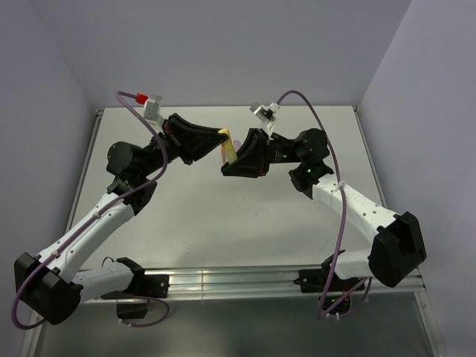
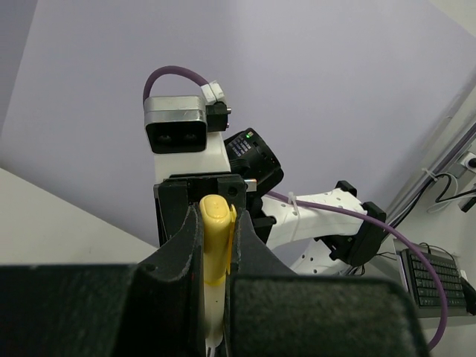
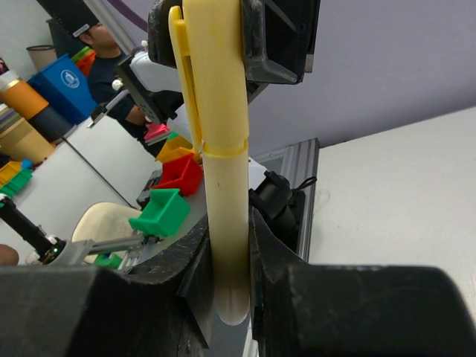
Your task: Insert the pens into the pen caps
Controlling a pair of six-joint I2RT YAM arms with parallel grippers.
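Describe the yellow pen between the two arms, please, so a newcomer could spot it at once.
Look above the middle of the grey table. There the left tool and the right tool meet, bridged by the yellow pen. It is the only pale, slim stick between those black tools, its clipped cap on.

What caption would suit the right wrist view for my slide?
Yellow pen seated in its cap: right end effector grips the barrel, left end effector the cap.

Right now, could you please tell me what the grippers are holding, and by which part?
One yellow pen: the right gripper clamps its barrel, the left gripper clamps its cap.
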